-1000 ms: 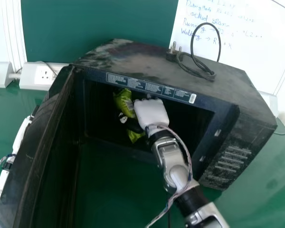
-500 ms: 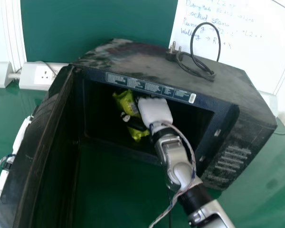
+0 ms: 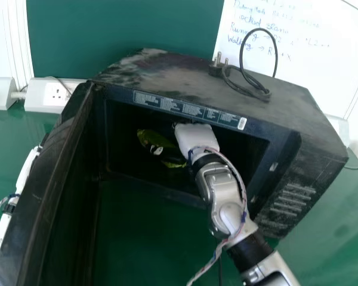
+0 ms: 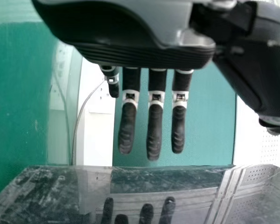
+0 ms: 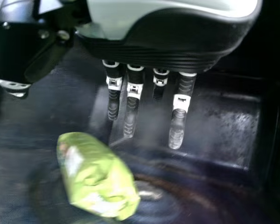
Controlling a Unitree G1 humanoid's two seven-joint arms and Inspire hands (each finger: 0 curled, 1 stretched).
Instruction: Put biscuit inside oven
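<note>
The green biscuit pack (image 3: 148, 139) has dropped lower in the oven (image 3: 167, 74), apart from the right hand (image 3: 196, 138). Its fingers and the left hand's (image 3: 28, 168) are straight, slightly spread. A printed label (image 3: 191, 110) runs above the opening.

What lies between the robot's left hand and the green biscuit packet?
The oven's open door stands between left hand and packet, in the head view.

A green panel (image 3: 125, 36) spans the upper middle of the head view, beside ridged white trim (image 3: 18, 42) at upper left. A white socket box (image 3: 36, 98) sits below. Handwriting marks the whiteboard (image 3: 322, 65) at upper right; the green tabletop (image 3: 322, 238) shines softly at lower right.
</note>
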